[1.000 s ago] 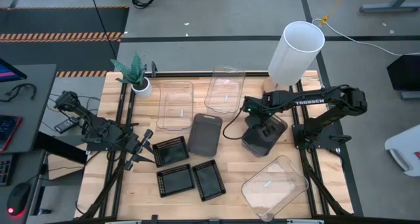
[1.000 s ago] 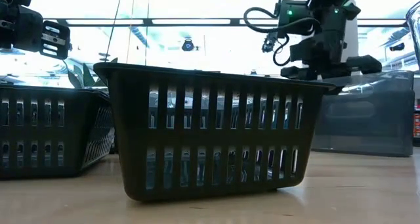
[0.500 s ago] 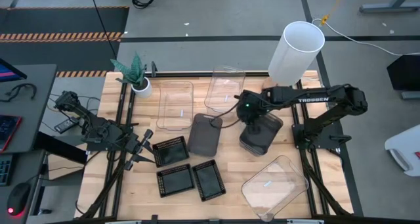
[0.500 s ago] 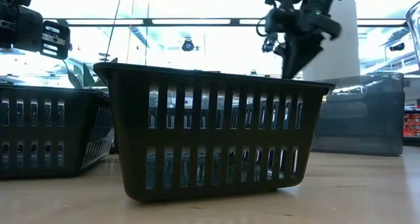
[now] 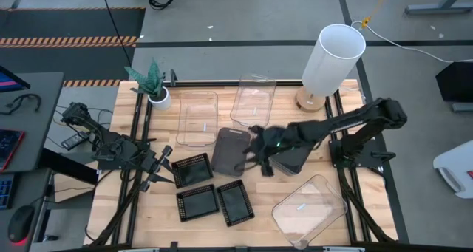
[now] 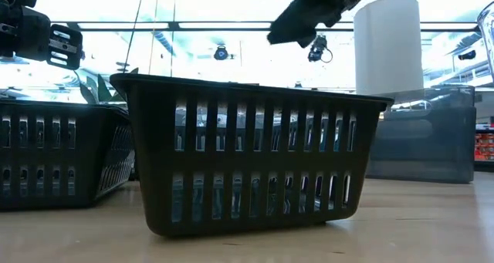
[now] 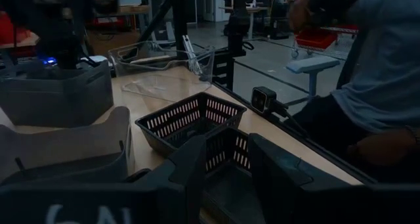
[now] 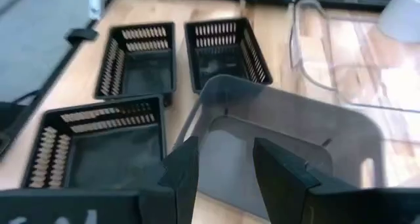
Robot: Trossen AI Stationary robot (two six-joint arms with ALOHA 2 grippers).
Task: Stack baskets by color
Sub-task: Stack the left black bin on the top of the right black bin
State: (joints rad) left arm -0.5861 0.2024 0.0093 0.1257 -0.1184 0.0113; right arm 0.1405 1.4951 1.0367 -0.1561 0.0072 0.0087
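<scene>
Far left of the overhead shot, the left gripper (image 5: 164, 165) just sits there by the black mesh trays (image 5: 194, 171), fingers slightly apart, nothing between them. Three trays are clustered lower centre. Moving right, the right gripper (image 5: 255, 152) hangs over the single grey bin (image 5: 230, 150) mid-frame, fingers spread, empty. To its right, stacked grey bins (image 5: 295, 154). Clear bins (image 5: 253, 100) sit upper centre, another one (image 5: 309, 210) lower right.

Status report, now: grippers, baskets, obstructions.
Right gripper open, empty, over lone smoky grey plastic bin. Left gripper open, waiting at table's left edge. Grey stack to the right. Nothing blocking.
</scene>
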